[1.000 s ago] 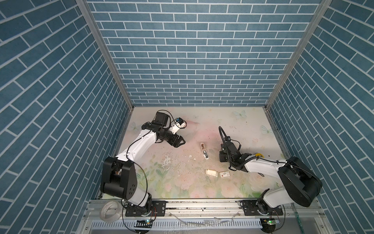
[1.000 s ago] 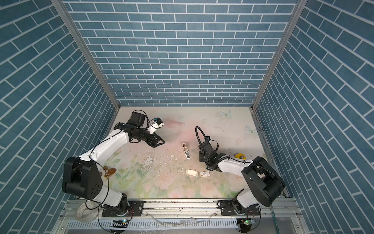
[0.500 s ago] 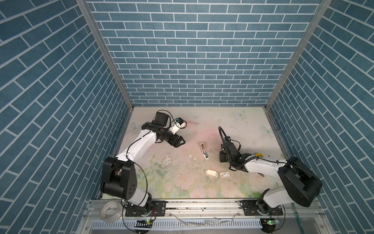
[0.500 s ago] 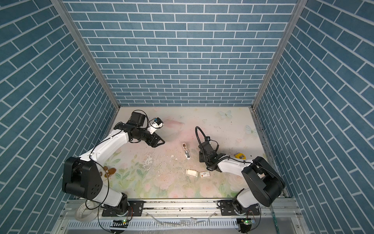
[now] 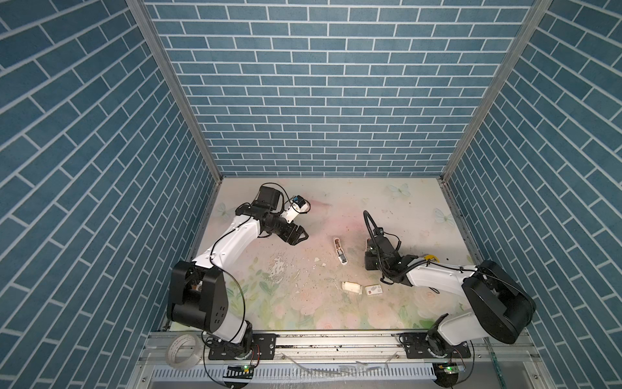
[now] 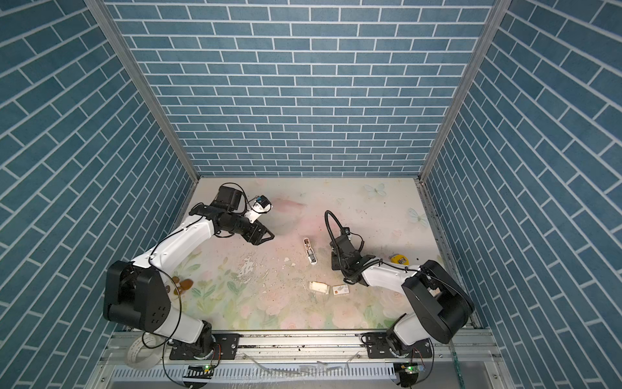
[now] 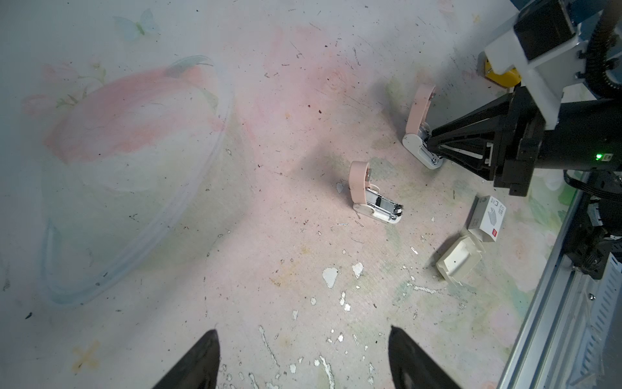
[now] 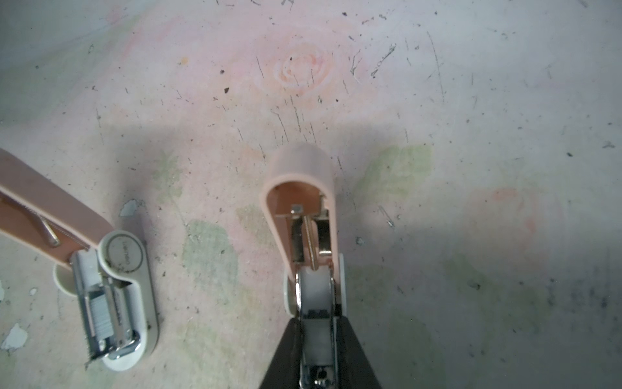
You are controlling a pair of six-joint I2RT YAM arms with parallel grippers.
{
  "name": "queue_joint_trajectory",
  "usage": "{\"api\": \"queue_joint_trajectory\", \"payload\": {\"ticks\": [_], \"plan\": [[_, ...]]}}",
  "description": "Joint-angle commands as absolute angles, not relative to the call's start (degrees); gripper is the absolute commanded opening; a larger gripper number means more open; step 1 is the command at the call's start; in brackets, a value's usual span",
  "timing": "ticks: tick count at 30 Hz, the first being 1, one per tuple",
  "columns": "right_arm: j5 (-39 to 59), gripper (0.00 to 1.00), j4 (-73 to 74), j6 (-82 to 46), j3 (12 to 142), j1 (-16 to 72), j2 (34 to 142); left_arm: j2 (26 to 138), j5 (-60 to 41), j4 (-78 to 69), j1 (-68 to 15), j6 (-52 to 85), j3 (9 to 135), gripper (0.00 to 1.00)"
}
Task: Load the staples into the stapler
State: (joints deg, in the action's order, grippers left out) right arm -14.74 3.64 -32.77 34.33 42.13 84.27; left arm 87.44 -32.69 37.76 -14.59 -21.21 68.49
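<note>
Two small staplers with pink lids flipped up stand on the mat. One stapler (image 5: 340, 252) (image 7: 370, 198) stands free in the middle; a ribbed silver-grey strip of staples (image 8: 100, 311) lies in its metal channel. My right gripper (image 8: 314, 323) (image 7: 434, 148) is shut on the sides of the other stapler (image 8: 303, 188) (image 7: 417, 131), low over the mat and to the right of the free one. In both top views the held stapler is hidden under that gripper (image 5: 370, 251). My left gripper (image 5: 298, 235) (image 7: 303, 353) hangs open and empty, left of both staplers.
A small white cardboard tray (image 5: 351, 287) (image 7: 457, 261) and a white sleeve with a red mark (image 5: 373, 289) (image 7: 488, 219) lie nearer the front edge. A yellow object (image 5: 432, 258) sits just behind my right forearm. The mat is scuffed, with flaked patches (image 5: 279, 269).
</note>
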Motion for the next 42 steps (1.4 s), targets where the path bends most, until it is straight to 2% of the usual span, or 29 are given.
{"api": "queue_joint_trajectory", "payload": {"ticks": [1,16,42], "plan": [[-14.8,0.21,1.5,-34.0,34.2,42.6,84.1,86.2,-33.4,38.1,-14.2,-21.1,68.1,0.80],[-15.1,0.27,-5.0,-30.7,38.6,42.5,77.2,85.8,-33.0,38.3,-14.2,-21.3,68.4,0.80],[-8.7,0.29,-3.2,-29.4,42.6,39.7,85.8,85.9,-32.8,38.3,-14.2,-21.3,68.3,0.80]]}}
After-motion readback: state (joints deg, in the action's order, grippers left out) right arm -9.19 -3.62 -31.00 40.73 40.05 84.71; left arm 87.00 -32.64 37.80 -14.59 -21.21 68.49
